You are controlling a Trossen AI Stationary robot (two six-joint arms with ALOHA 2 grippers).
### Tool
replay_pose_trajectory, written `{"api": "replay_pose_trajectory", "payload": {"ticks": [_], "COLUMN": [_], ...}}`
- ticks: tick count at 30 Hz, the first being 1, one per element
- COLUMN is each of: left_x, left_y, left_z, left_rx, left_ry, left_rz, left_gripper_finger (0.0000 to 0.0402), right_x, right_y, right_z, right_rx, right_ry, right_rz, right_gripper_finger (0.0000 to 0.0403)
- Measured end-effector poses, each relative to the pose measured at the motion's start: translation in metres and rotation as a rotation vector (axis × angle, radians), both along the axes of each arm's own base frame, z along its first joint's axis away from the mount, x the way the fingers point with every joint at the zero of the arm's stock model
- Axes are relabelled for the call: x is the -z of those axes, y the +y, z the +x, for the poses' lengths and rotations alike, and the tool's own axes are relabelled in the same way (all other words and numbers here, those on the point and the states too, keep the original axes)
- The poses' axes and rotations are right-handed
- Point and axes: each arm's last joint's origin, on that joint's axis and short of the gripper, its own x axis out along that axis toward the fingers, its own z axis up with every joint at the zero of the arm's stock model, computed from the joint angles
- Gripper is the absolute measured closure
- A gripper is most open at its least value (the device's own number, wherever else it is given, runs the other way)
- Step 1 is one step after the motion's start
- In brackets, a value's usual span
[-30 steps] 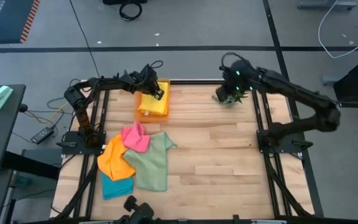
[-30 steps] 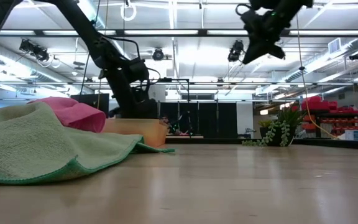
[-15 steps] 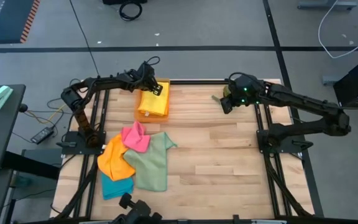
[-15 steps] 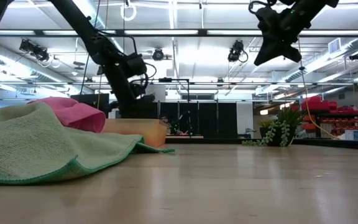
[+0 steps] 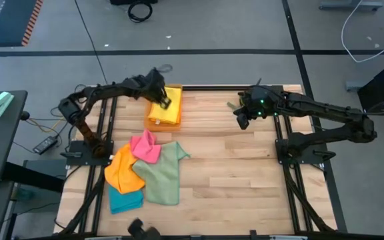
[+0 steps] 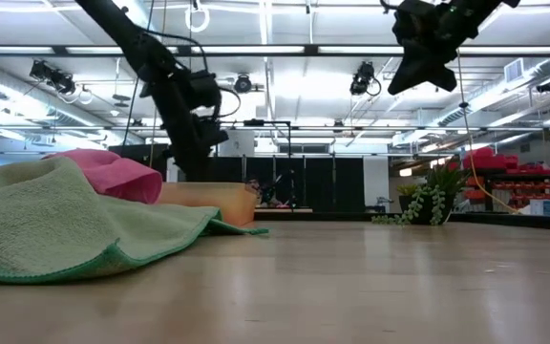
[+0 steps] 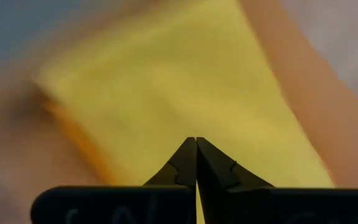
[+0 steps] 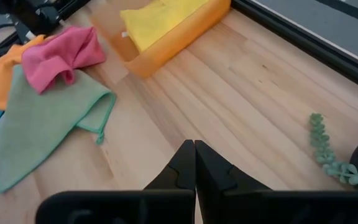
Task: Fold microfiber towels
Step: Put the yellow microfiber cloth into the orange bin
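A folded yellow towel [image 5: 170,113] [image 7: 179,81] lies in the orange tray [image 5: 151,120] at the table's far left. My left gripper [image 5: 165,103] [image 7: 196,142] is shut and stands just above the towel, with nothing between its fingers. A heap of loose towels lies at the near left: pink [image 5: 145,147] on top, orange [image 5: 123,170], sage green [image 5: 162,175] and teal [image 5: 124,199]. My right gripper [image 5: 241,123] [image 8: 195,144] hangs shut high over bare wood at the far right, holding nothing.
A small potted plant [image 6: 434,199] [image 8: 347,163] stands at the far right, next to my right gripper. A black frame rail [image 5: 282,143] runs along the table's right side. Bare wood [image 5: 232,173] stretches across the middle and the near right.
My left gripper has risen a little over the yellow towel, staying shut. My right gripper has swung from above the plant toward the table's near edge, still shut and high. The towels lie as before.
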Motion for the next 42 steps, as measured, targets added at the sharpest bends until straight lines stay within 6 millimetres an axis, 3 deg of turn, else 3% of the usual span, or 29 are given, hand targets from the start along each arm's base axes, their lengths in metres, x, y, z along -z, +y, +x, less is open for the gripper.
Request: {"api": "replay_pose_trajectory", "payload": {"ticks": [6, 12, 17, 20, 24, 27, 32, 36, 42], "left_x": [0.009, 0.022, 0.048, 0.054, 0.049, 0.030, 0.011, 0.016, 0.027], "left_y": [-0.046, -0.065, -0.064, -0.061, -0.061, -0.062, -0.066, -0.062, -0.053], "left_z": [0.028, 0.045, 0.054, 0.061, 0.064, 0.063, 0.047, 0.031, 0.029], "left_rx": [0.134, 0.106, 0.065, 0.042, 0.032, 0.056, 0.129, 0.147, 0.125], "left_ry": [0.067, 0.092, 0.105, 0.025, -0.018, -0.045, 0.050, 0.193, 0.250], "left_rz": [-0.040, -0.040, -0.092, -0.121, -0.139, -0.127, -0.130, -0.126, -0.088], "left_gripper_finger": [0.0395, 0.0397, 0.0398, 0.0396, 0.0396, 0.0398, 0.0391, 0.0397, 0.0394], "right_x": [0.000, 0.000, 0.001, 0.001, 0.001, 0.001, 0.001, 0.001, -0.001], "right_y": [0.000, 0.000, 0.001, 0.001, 0.002, 0.002, 0.002, 0.001, 0.001], "right_z": [0.000, 0.000, 0.000, -0.001, -0.001, -0.001, -0.001, 0.000, 0.001], "right_rx": [-0.027, -0.050, -0.072, -0.088, -0.104, -0.107, -0.111, -0.116, -0.116], "right_ry": [0.011, 0.022, 0.028, 0.032, 0.034, 0.038, 0.039, 0.037, 0.012], "right_rz": [-0.028, -0.049, -0.044, -0.044, -0.041, -0.044, -0.048, -0.062, -0.073], "right_gripper_finger": [0.0398, 0.0397, 0.0397, 0.0397, 0.0397, 0.0397, 0.0397, 0.0397, 0.0397]}}
